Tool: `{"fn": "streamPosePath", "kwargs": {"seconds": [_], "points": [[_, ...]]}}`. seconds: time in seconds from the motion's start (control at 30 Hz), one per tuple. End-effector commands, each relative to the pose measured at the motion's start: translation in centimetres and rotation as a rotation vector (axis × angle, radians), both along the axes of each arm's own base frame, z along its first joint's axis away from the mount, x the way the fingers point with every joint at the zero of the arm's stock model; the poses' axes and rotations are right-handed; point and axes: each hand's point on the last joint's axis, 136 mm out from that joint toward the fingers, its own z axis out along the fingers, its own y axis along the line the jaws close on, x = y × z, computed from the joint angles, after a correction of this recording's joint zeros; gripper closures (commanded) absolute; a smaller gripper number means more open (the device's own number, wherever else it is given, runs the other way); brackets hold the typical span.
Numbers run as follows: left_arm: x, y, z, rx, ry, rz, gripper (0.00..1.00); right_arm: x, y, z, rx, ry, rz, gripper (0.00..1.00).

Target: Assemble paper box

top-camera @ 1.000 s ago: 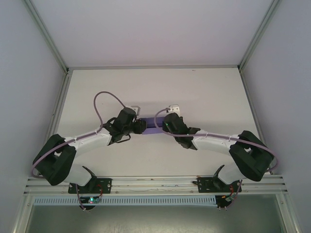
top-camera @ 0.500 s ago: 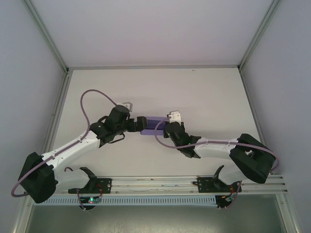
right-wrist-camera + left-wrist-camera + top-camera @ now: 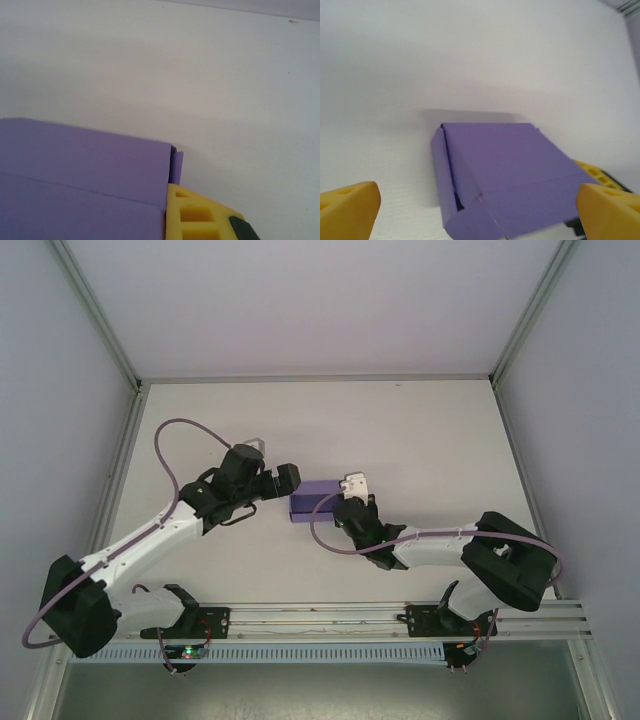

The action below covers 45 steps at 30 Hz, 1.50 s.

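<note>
Left gripper (image 3: 286, 479) hangs with its two yellow fingers (image 3: 347, 207) spread wide, just short of the single purple paper box (image 3: 313, 501). The right gripper (image 3: 342, 505) sits at the box's other end, one yellow finger (image 3: 192, 215) against it, grip impossible to call. Smooth creased cuboid, near end flap ajar, lying mid-desk (image 3: 430, 440) on matte white.

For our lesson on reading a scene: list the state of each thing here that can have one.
Box: folded into a cuboid, lying on the table, one end seam gaping slightly.
Left gripper: open, clear of the box.
Right gripper: at the box's end, one finger touching; grip unclear.
</note>
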Motion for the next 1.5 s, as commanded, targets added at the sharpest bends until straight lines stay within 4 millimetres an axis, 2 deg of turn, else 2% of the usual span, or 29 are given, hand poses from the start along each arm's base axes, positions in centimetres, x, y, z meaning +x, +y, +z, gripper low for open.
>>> {"fn": "streamPosePath", "kwargs": {"seconds": [0.0, 0.1, 0.17, 0.43, 0.63, 0.83, 0.97, 1.03, 1.2, 1.3, 1.37, 1.47], "points": [[-0.1, 1.2, 3.3, -0.005, -0.077, 0.019, 0.0, 0.2, 0.2, -0.3, -0.066, 0.001, -0.002, 0.95], [0.0, 2.7, 2.8, 0.05, -0.064, 0.082, 0.0, 0.2, 0.5, -0.5, -0.064, 0.003, 0.004, 0.95], [0.4, 3.0, 1.6, 0.054, -0.037, 0.103, 0.0, 0.2, 0.6, -0.6, -0.062, 0.008, 0.005, 0.95], [3.1, 0.0, -4.2, -0.024, 0.122, 0.044, 0.01, -0.6, 1.0, -1.0, -0.061, 0.004, 0.047, 0.86], [2.4, -2.0, -8.6, -0.088, 0.247, -0.019, 0.15, -1.5, 1.2, -1.3, -0.069, 0.032, 0.064, 0.82], [1.0, -1.6, -12.1, -0.073, 0.319, -0.022, 0.36, -2.7, 0.9, -2.0, -0.089, 0.088, 0.103, 0.77], [0.4, -0.9, -13.8, -0.048, 0.336, -0.007, 0.4, -3.9, 0.3, -2.3, -0.078, 0.133, 0.128, 0.73], [0.1, -0.6, -14.4, -0.032, 0.342, -0.002, 0.4, -4.7, 0.2, -2.0, -0.08, 0.146, 0.167, 0.65], [0.2, 0.1, -15.5, -0.003, 0.314, 0.0, 0.41, -6.5, -1.5, -1.0, -0.083, 0.171, 0.217, 0.34], [0.8, 0.0, -15.8, -0.046, 0.277, -0.015, 0.46, -6.5, -2.0, 0.0, -0.007, 0.15, 0.232, 0.16], [1.2, -0.4, -15.6, -0.092, 0.242, -0.051, 0.47, -5.8, -2.2, 1.1, 0.064, 0.145, 0.245, 0.03], [1.4, -0.8, -15.9, -0.148, 0.223, -0.089, 0.51, -4.4, -2.5, 3.0, 0.172, 0.163, 0.257, 0.02]]}}
